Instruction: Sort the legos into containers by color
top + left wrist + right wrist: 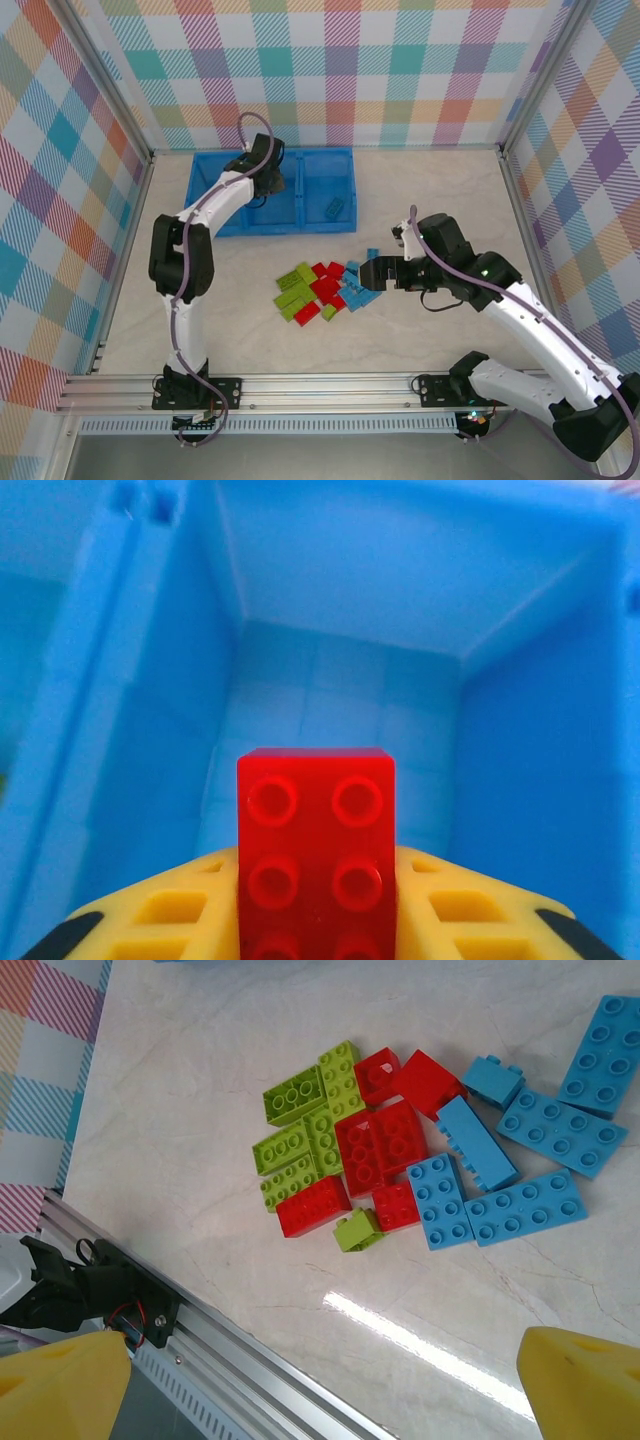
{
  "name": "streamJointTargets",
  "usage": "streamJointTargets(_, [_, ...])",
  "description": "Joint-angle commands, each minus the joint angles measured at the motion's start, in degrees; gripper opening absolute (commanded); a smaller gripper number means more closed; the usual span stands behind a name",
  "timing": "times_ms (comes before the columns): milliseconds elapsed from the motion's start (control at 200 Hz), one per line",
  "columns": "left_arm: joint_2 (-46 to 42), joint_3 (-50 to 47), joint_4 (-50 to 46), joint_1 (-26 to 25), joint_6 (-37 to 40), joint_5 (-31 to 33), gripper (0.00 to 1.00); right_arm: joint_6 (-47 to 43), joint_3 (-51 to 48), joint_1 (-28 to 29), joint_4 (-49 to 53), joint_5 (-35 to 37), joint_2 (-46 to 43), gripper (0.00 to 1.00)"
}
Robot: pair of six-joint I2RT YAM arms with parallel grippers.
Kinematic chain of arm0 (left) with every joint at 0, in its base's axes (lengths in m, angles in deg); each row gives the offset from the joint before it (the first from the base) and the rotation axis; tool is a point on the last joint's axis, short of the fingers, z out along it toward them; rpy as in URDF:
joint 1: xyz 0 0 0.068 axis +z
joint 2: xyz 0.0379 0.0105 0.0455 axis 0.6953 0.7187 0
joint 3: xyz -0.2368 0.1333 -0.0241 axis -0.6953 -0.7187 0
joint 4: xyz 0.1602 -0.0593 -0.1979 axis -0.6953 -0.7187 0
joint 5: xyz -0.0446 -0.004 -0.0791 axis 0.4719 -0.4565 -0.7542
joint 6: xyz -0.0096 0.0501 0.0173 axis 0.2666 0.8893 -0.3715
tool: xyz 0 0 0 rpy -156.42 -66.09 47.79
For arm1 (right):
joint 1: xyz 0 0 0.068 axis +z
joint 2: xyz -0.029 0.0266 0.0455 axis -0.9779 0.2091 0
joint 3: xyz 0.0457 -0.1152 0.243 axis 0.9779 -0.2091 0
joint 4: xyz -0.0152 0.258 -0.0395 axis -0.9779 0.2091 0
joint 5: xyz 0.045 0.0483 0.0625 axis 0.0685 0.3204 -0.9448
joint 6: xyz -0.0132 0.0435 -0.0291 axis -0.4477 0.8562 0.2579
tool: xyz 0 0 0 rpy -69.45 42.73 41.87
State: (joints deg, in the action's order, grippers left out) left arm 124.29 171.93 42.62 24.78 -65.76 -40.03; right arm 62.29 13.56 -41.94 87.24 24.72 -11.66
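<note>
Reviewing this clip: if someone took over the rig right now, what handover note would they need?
Left hand: shut on a red brick, held over the middle compartment of the blue tray; the floor seen below it looks bare.
Right hand: open, holding nothing, above the blue side of the pile.
Done: one blue brick lies in the right compartment.
Left: release the red brick, then sort the pile of green, red and blue bricks on the table.

Legos [315,290] lie clustered near the blue tray [320,180]; a red brick [316,860] hangs over it.
</note>
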Motion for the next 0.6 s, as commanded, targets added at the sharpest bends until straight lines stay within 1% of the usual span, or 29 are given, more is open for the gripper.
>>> streamJointTargets(0, [0.04, 3.47, -2.77, 0.55, -0.49, -1.19, 0.41, 1.17, -0.59, 0.22, 0.85, 0.23, -0.86, 1.0])
streamJointTargets(160, [-3.46, 2.63, -2.24, 0.59, -0.61, -2.25, 0.46, 1.6, -1.06, 0.2, 1.59, 3.42, -0.73, 1.0])
streamJointTargets(270, [-8.38, 1.09, -2.24, 0.42, -0.67, -5.31, 0.47, 2.14, -1.84, 0.14, 0.36, 5.19, 0.25, 1.0])
streamJointTargets(320, [-12.21, -1.1, -1.6, 0.09, -0.8, -7.12, 0.47, 2.27, -2.38, 0.14, -0.43, 6.39, 0.99, 1.0])
streamJointTargets(445, [-26.09, -10.43, 2.8, -2.71, 0.41, -11.44, 0.46, 2.95, -4.25, -0.83, -3.09, 11.21, 4.35, 1.0])
streamJointTargets(525, [-34.84, -15.63, 4.02, -5.9, 4.49, -13.89, 0.46, 3.35, -4.89, -3.71, -5.51, 11.7, 8.49, 1.0])
streamJointTargets(595, [-41.91, -19.85, 4.15, -9.36, 10.51, -15.99, 0.47, 3.42, -4.38, -6.14, -7.56, 11.96, 12.99, 1.0])
